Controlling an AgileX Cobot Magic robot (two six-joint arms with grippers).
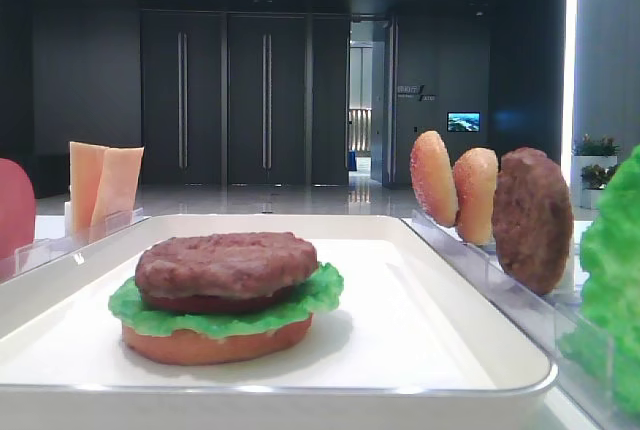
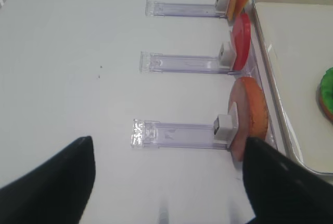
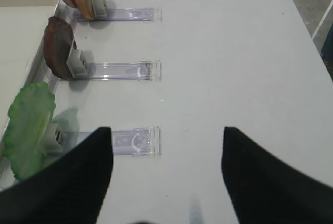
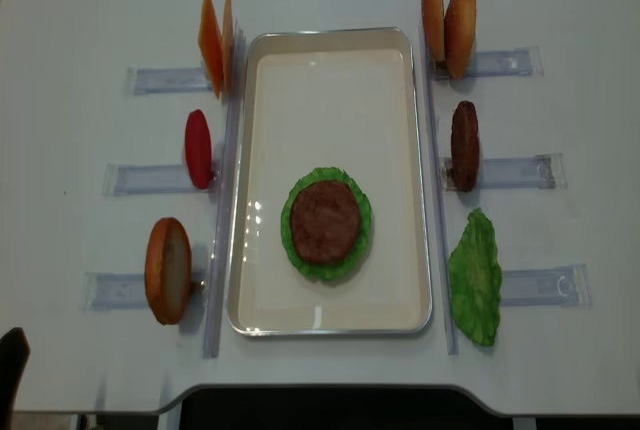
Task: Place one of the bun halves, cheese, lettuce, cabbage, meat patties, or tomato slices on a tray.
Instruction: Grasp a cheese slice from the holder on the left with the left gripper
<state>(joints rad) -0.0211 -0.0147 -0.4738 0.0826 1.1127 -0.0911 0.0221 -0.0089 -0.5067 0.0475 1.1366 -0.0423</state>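
In the overhead view, the white tabletop (image 4: 80, 10) carries three clear plastic slotted racks (image 4: 165, 79) down its left side. The top rack holds two thin, flat, pale orange cheese slices (image 4: 214, 40) on edge, the middle one a round red tomato slice (image 4: 198, 148), and the lower one a round golden-tan bun half (image 4: 167, 270), all upright just beside the tray's left rim. At the lower left corner of that view only a dark sliver shows. In the left wrist view the left pincer (image 2: 166, 182) hovers over bare tabletop with its dark fingers (image 2: 52, 182) spread wide and nothing between them.

In the centre lies the large white rectangular tray (image 4: 330, 60) with rounded corners. In its lower half sits a stack: an orange-tan bun base (image 1: 215, 343), a ruffled green lettuce leaf (image 4: 290, 220), and a dark-brown meat patty (image 4: 324, 221) on top.

At the right, three more racks hold two sesame-speckled bun halves (image 4: 448, 18), a second brown patty (image 4: 464, 144), and a second green lettuce leaf (image 4: 475, 275). The right pincer (image 3: 166, 177) stands partly open and empty above the tabletop, near the lettuce rack.
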